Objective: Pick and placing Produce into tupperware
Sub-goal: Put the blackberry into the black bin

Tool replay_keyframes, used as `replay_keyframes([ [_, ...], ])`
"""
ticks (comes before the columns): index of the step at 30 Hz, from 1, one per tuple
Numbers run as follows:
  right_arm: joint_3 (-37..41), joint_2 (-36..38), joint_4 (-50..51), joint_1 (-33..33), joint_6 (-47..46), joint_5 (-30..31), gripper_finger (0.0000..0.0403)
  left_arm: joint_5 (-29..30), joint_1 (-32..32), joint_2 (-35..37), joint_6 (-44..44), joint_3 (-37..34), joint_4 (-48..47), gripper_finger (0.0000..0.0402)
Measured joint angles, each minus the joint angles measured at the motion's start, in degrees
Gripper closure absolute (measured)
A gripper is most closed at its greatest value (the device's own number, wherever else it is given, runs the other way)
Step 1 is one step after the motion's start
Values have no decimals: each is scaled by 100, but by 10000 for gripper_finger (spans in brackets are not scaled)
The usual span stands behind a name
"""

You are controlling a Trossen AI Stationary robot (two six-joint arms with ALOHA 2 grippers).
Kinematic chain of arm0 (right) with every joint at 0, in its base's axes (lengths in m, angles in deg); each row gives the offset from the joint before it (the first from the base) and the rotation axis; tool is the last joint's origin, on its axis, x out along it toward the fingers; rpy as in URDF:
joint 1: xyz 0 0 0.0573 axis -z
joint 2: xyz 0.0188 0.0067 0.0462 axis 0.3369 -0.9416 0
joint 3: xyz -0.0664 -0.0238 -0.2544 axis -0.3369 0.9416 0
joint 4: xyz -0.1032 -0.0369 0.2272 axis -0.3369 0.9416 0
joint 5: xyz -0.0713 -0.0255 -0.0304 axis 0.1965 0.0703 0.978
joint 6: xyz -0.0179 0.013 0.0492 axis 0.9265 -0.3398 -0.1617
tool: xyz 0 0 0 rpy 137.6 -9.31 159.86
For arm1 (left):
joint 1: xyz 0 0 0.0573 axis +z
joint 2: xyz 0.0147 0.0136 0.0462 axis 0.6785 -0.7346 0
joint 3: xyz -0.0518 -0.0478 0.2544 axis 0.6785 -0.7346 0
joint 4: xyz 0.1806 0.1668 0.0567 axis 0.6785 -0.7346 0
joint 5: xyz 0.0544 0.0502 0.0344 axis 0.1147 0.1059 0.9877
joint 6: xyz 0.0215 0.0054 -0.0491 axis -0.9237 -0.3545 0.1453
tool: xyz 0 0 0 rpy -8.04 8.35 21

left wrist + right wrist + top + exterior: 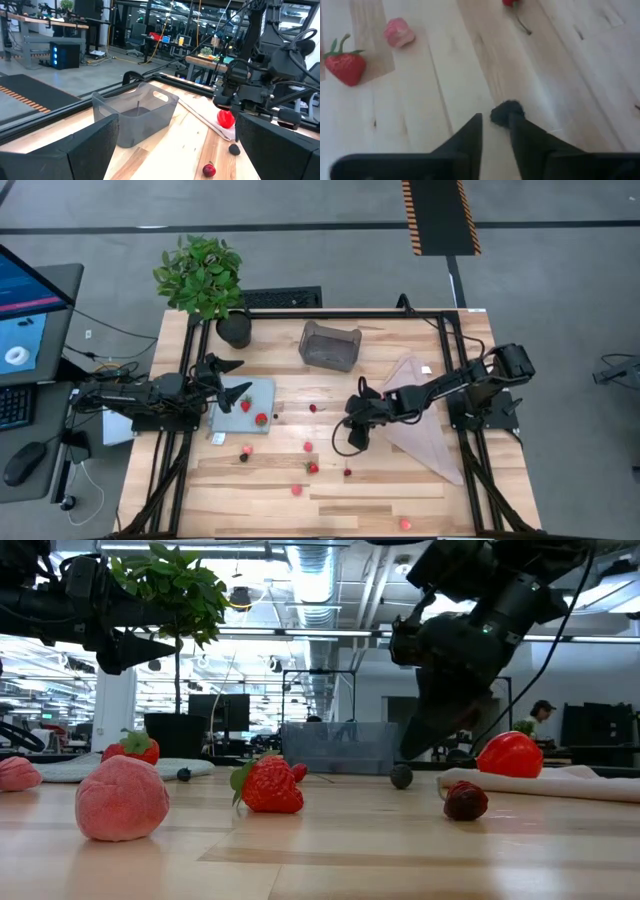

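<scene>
The right hand (495, 125) stands low over the counter (400, 490), fingers narrowly parted around a dark berry (506, 112) (contact unclear). The left hand (232, 380), wide open and empty, hovers over the mat (262, 392).

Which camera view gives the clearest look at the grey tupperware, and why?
The left wrist view: the tupperware shows near and whole, with its open rim, handle slot and inside visible, and no produce seen in it. The high view shows it small from above. The low view shows only a translucent side wall far back. The right wrist view misses it.
</scene>
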Motion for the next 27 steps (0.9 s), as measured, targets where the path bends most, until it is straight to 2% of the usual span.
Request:
replay_keyframes([
  [5, 0, -4, -172, 60, -31, 58, 185, -4, 0, -2, 2, -1, 0, 17],
  [9, 0, -4, -115, 49, -156, 163, 150, -7, 0, 0, 4, -1, 0, 17],
  [13, 9, -4, 90, 38, -397, 396, 149, -7, 0, -2, 4, 1, 0, 17],
  [27, 11, -11, 115, -355, -650, 763, 191, -11, 0, -2, 0, 0, -2, 17],
])
